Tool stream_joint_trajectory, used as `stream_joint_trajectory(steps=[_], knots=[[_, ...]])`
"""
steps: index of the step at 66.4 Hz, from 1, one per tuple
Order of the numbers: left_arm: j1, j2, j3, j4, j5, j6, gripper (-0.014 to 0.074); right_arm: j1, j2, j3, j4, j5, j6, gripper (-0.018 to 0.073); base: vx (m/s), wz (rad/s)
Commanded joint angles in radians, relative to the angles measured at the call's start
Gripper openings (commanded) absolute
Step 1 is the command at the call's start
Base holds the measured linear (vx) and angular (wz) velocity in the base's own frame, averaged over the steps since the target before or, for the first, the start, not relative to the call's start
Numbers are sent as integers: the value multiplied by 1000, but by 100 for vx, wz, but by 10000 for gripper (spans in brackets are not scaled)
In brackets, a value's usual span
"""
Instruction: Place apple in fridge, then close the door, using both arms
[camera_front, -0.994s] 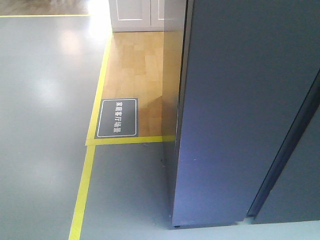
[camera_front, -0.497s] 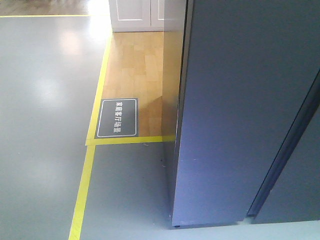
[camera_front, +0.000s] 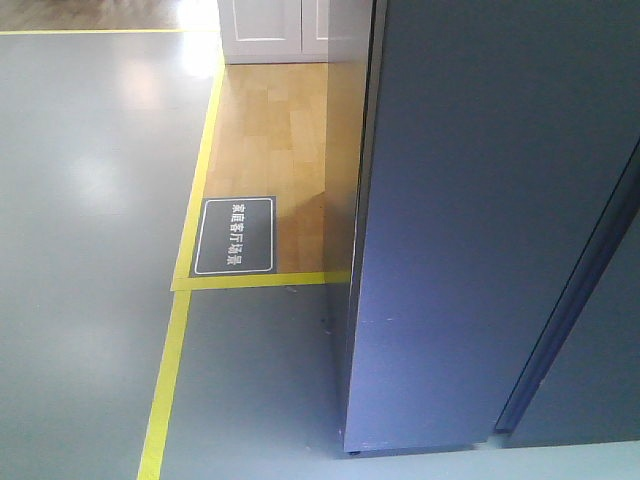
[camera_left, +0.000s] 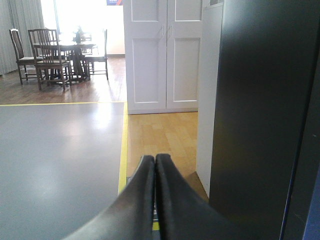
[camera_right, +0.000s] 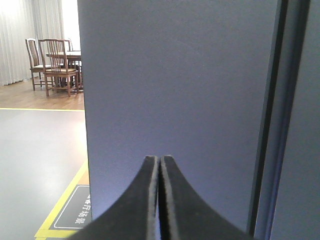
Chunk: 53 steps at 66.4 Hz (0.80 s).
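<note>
The fridge (camera_front: 345, 200) fills the right of the front view as a tall dark grey block. Its door (camera_front: 480, 220) shows only a plain outer face, with a dark seam (camera_front: 570, 300) to its right. The apple is out of view in every frame. My left gripper (camera_left: 155, 158) is shut with nothing between its fingers, left of the fridge's dark side (camera_left: 255, 110). Also shut and holding nothing, my right gripper (camera_right: 159, 158) points straight at the door (camera_right: 175, 90) from close by.
Yellow tape (camera_front: 170, 370) lines the grey floor left of the fridge, with a dark floor sign (camera_front: 234, 235) on wood flooring. A white cabinet (camera_left: 162, 55) stands behind the fridge. A dining table with chairs (camera_left: 55, 55) stands far back on the left.
</note>
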Motion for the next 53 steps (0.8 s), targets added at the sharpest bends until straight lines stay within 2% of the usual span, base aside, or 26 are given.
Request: stream_joint_trajectory(steps=[1, 16, 32, 53], knots=[[1, -14, -17, -2, -71, 0, -6, 0, -10, -3, -31, -66, 24, -3, 0, 0], [1, -14, -17, -2, -71, 0, -6, 0, -10, -3, -38, -66, 24, -3, 0, 0], [1, -14, -17, -2, -71, 0, -6, 0, -10, -3, -134, -66, 105, -3, 0, 0], [1, -14, -17, -2, -71, 0, -6, 0, -10, -4, -136, -65, 103, -3, 0, 0]])
